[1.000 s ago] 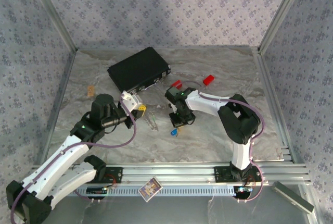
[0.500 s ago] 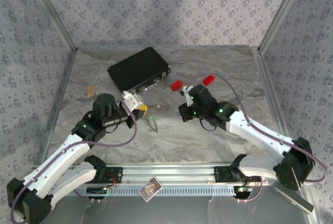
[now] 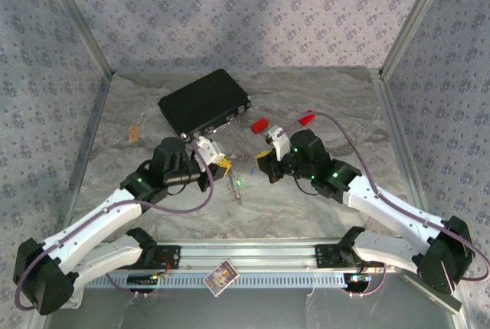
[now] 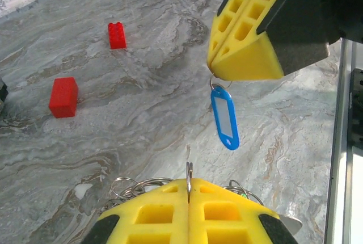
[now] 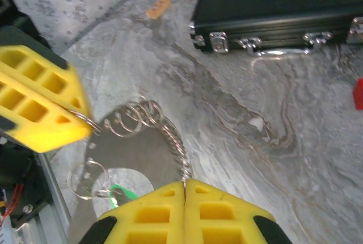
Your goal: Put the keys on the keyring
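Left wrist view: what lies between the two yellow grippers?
The blue key tag, hanging from the shut right gripper above the left gripper, which pinches the keyring.

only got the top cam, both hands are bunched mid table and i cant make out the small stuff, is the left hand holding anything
Observer: Yes. The left wrist camera shows the left hand shut on a thin silvery metal ring, seen edge-on.
Operator: and the right one
Observer: The right hand is shut on a small silvery metal ring.
Operator: wheres the blue tag hooked
Observer: The blue plastic key tag hangs from the tip of the right hand, between the two hands.
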Motion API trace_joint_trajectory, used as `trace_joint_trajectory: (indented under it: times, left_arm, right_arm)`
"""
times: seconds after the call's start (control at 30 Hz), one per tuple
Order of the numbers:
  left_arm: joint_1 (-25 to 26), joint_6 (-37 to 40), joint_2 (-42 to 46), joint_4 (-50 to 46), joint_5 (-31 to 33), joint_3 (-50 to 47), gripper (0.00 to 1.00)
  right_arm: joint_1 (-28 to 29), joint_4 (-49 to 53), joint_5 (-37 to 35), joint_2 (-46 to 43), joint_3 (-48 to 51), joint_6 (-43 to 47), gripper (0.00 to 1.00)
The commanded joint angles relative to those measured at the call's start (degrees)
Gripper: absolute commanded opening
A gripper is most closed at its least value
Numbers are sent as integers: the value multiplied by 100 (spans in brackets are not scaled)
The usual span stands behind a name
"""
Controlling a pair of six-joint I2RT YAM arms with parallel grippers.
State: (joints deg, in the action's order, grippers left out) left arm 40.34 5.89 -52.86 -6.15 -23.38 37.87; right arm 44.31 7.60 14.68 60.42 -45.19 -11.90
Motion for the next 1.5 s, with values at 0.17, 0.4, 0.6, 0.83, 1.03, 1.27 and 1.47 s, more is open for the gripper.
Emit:
trace_joint_trajectory:
  times: [0.17, 0.4, 0.6, 0.83, 1.03, 1.27, 1.47]
  left_arm:
    - [123, -123, -98, 431, -122, 41, 0]
    - [141, -132, -121, 458, -123, 46, 0]
    - [150, -125, -122, 466, -132, 45, 0]
    - [163, -73, -151, 475, -141, 32, 0]
    - [185, -35, -157, 431, -184, 43, 0]
    - [205, -8, -155, 398, -228, 63, 0]
    - [203, 28, -120, 309, 176, 79, 0]
  right_arm:
    - [379, -63, 77, 45, -182, 136, 0]
    - [559, 48, -23, 250, -405, 24, 0]
    - [626, -78, 135, 320, -517, 105, 0]
    - [752, -90, 119, 528, -709, 237, 0]
    - [822, -195, 12, 608, -765, 301, 0]
    - [859, -180, -171, 742, -851, 373, 0]
    - [833, 153, -353, 630, -856, 443, 0]
